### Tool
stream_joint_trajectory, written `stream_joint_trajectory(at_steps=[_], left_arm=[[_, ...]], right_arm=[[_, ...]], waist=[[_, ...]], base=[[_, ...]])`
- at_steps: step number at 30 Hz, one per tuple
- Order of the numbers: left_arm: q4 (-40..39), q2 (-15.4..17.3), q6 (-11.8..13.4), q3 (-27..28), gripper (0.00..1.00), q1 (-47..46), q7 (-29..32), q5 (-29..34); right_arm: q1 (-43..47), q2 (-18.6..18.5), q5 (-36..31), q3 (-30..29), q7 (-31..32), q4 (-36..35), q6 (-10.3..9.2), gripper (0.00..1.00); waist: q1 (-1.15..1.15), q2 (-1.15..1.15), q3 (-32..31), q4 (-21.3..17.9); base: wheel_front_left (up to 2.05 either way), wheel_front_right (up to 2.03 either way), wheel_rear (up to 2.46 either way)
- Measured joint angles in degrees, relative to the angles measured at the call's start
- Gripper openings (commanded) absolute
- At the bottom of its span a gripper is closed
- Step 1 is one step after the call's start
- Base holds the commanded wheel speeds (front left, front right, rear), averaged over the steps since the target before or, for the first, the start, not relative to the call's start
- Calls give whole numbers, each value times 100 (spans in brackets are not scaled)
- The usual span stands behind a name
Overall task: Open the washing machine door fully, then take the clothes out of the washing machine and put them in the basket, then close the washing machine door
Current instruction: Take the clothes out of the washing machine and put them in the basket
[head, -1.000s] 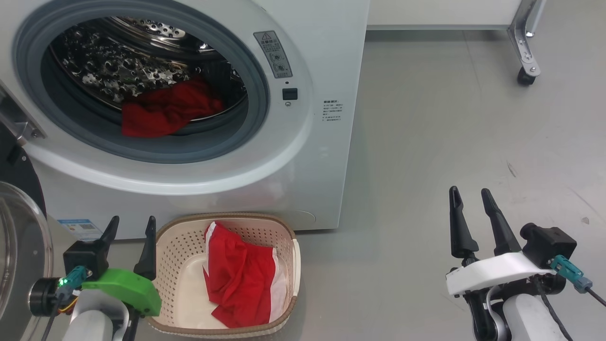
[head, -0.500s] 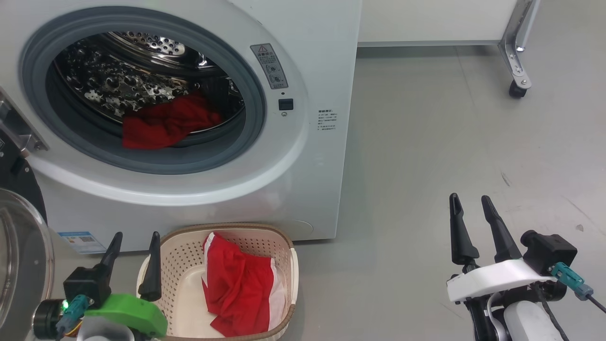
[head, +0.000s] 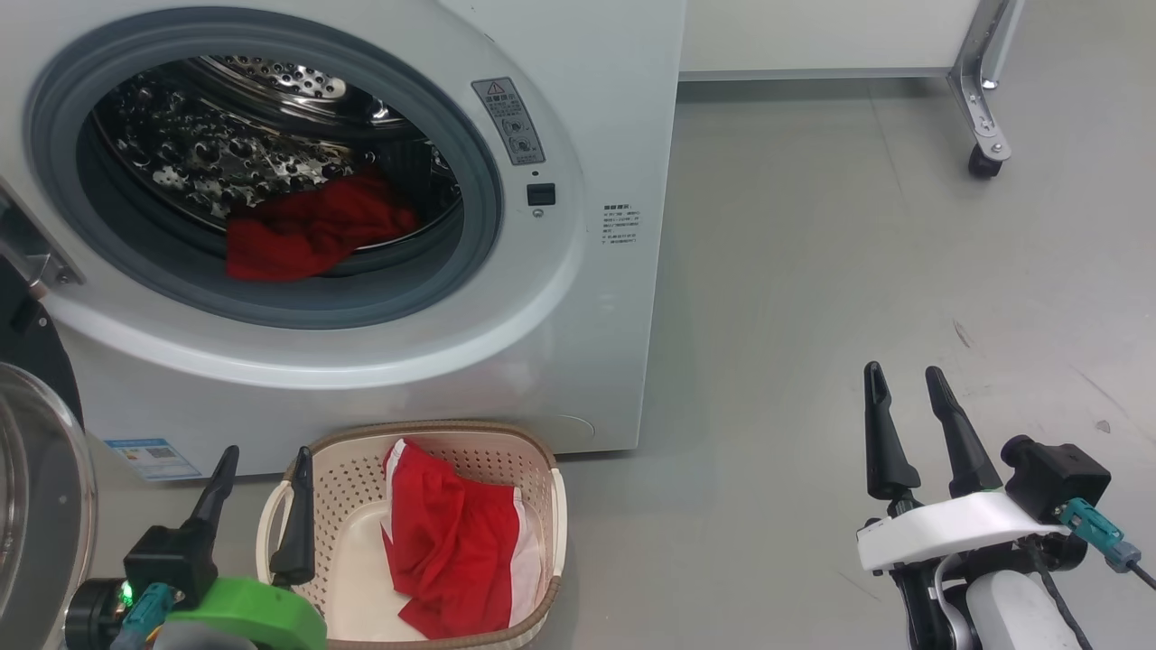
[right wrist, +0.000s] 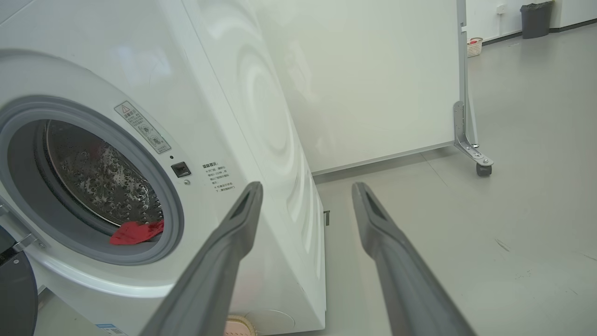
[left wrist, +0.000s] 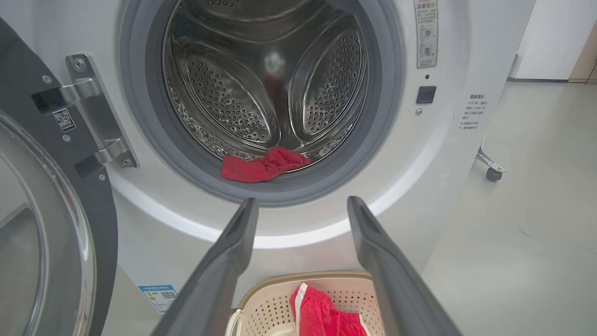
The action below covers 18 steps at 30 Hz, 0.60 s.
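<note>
The washing machine [head: 596, 298] stands with its door [head: 36, 506] swung open at the far left; the glass bowl and black rim of the door [left wrist: 51, 233] show in the left wrist view. Red clothes [head: 307, 236] lie at the front lip of the steel drum [left wrist: 263, 165] [right wrist: 135, 232]. More red clothes with white trim [head: 456, 542] lie in the cream basket [head: 542, 478] on the floor below the opening. My left gripper [head: 262, 460] is open and empty at the basket's left rim. My right gripper [head: 903, 379] is open and empty over bare floor at the right.
A white panel on a caster leg [head: 984, 158] stands behind the machine at the right. Grey floor [head: 858, 253] stretches to the right of the machine. A dark bin [right wrist: 531, 18] and a small basket [right wrist: 474, 46] sit far off.
The head camera has shifted, so the whole picture sits a little differently. My left gripper sits lower in the picture, its tips now at the basket's left rim. The clothes have not moved.
</note>
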Motion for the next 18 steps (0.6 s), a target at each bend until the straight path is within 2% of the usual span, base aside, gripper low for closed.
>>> stream_joint_trajectory(at_steps=[18], left_arm=[[-355,-15,53,-37,100,240,0,67]], right_arm=[[0,1,0,0,0,-23,0,100]], waist=[[0,0,51,-27]], base=[[0,0,0]])
